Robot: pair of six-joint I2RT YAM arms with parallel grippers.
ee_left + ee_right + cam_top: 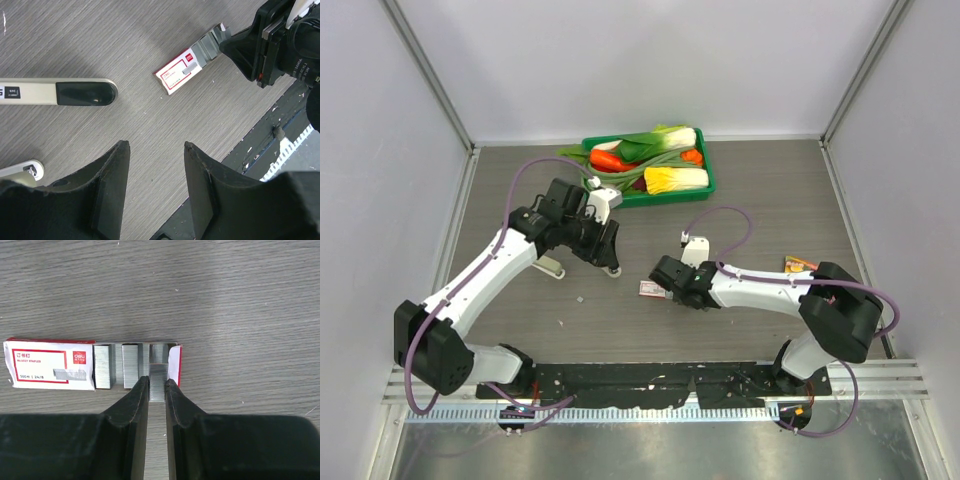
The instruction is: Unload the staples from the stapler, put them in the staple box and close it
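While our right gripper [157, 384] pinches a grey strip of staples [158, 369] at the open box [50, 364], our left gripper [156, 147] hangs half-open, empty — the stapler [55, 93], whitish with a black end, lies beside it.

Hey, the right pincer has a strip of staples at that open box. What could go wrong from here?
1. The right pincer pinches the staple strip only at its near end, so it could snap or slip out and scatter.
2. The staple box lies loose on the table with nothing holding it; a push may slide it.
3. The other strips already fill the tray, so this one may ride up on them.
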